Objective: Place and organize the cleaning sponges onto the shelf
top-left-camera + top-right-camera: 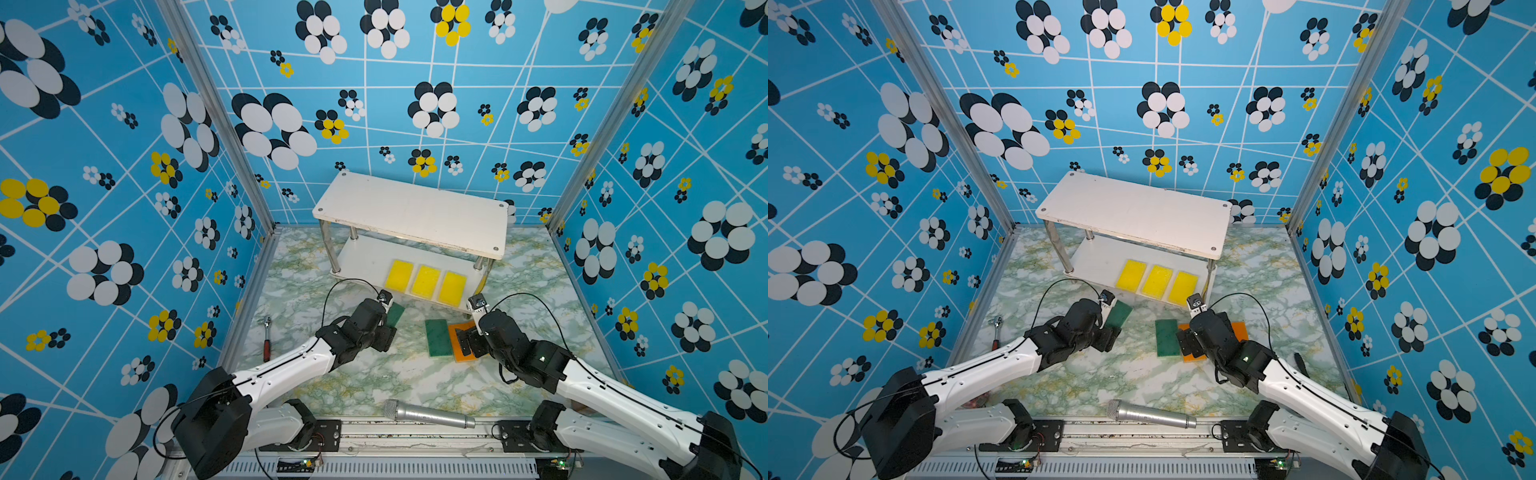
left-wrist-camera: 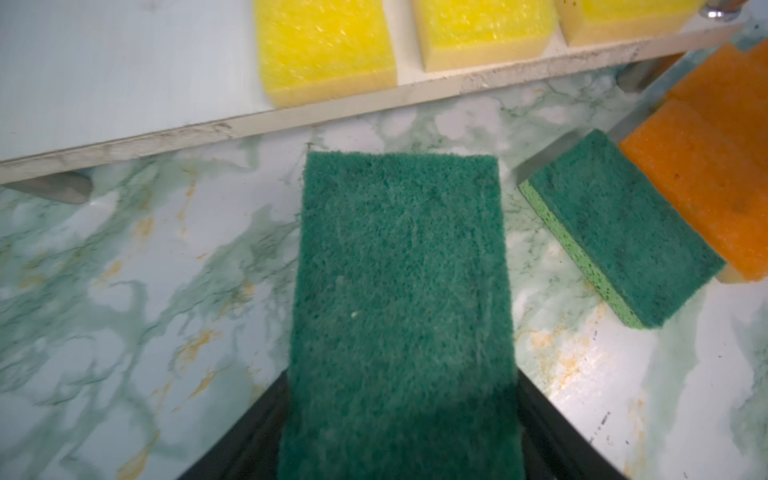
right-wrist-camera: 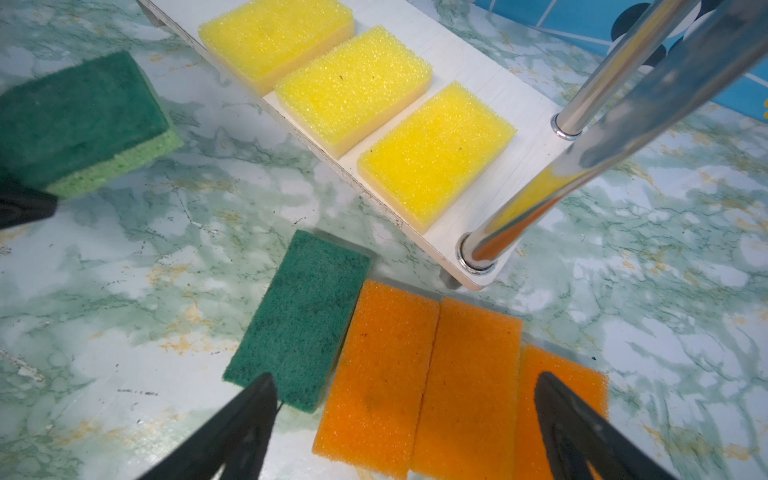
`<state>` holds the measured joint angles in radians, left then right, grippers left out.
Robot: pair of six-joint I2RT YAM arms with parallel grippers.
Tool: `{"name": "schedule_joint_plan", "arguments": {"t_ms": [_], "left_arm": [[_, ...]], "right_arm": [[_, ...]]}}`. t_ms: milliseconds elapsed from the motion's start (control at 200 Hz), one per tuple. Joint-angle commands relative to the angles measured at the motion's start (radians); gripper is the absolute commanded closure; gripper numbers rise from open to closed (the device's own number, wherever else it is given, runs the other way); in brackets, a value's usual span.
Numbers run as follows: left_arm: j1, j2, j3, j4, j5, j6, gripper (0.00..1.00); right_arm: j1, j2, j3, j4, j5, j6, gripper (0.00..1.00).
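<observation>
Marble-print tbl; blue floral walls; shelf at back; mic, wrench lying.

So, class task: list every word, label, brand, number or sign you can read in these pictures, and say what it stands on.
None: no readable text in any view.
The yellow sponges, green sponges, orange sponges, shelf and microphone show no legible print; the wallpaper carries only flower patterns.

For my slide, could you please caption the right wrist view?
Open right gripper above orange sponges; three yellow sponges on the shelf.
</observation>
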<state>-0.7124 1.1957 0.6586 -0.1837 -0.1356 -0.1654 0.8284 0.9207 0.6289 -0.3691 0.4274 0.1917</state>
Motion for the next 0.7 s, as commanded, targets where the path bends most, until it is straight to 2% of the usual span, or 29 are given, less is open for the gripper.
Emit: {"name": "schedule_joint_plan", "arguments": {"t_ms": [0, 220, 480, 695], "left_arm": [[0.049, -0.059, 0.019, -0.082, -0.027, -0.015, 0.25], [0.142, -0.108, 0.043, -0.071, -0.023, 0.017, 0.23], [0.243, -0.029, 0.119, 0.035, -0.016, 0.048, 0.23], [0.249, 0.055, 0.153, 0.023, 0.008, 0.053, 0.27]], "right_arm": [[-0.006, -0.01, -0.015, 0.017, -0.007, 0.0, 0.01], [-0.006, -0.005, -0.014, 0.022, -0.01, -0.004, 0.01], [-0.01, 0.0, -0.014, 0.033, -0.012, -0.011, 0.01], [-0.009, -0.041, -0.029, 0.024, -0.006, 0.0, 0.01]]}}
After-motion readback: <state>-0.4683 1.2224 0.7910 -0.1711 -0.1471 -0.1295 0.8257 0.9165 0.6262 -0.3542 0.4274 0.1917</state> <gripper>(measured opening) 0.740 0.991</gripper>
